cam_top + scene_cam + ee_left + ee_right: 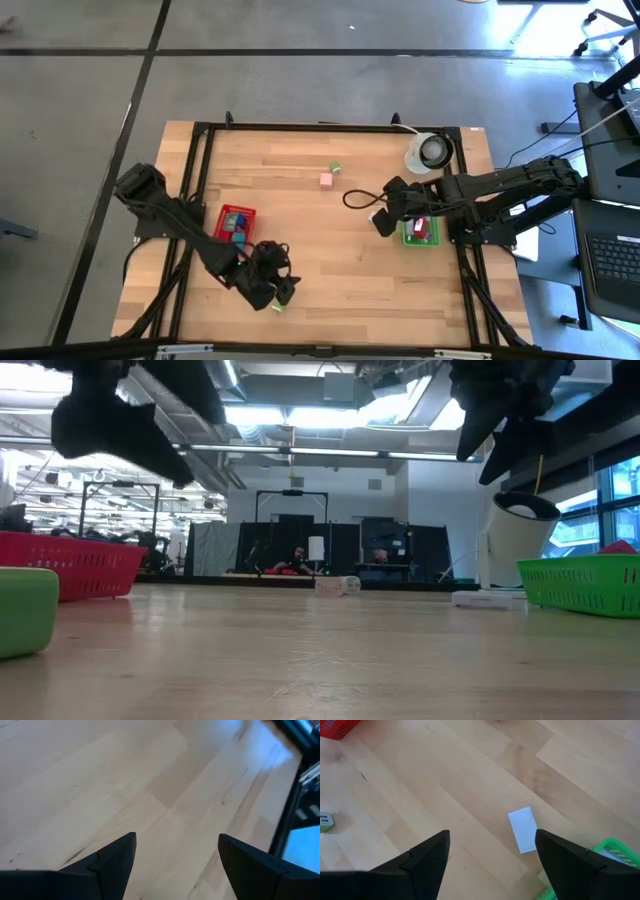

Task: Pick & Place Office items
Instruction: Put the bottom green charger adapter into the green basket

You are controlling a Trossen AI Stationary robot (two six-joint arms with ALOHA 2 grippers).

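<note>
A: Left gripper (268,288) is being held wide apart, empty, over the near edge, just beside a green piece (281,298) (red tray (237,222) nearby).

B: It is being advised that the fingers be centred over it first. Pink piece (326,180) and a small green one (336,165) are lying mid-table. Right gripper (383,211), also spread and empty, is being hovered beside the green tray (421,233).
</note>
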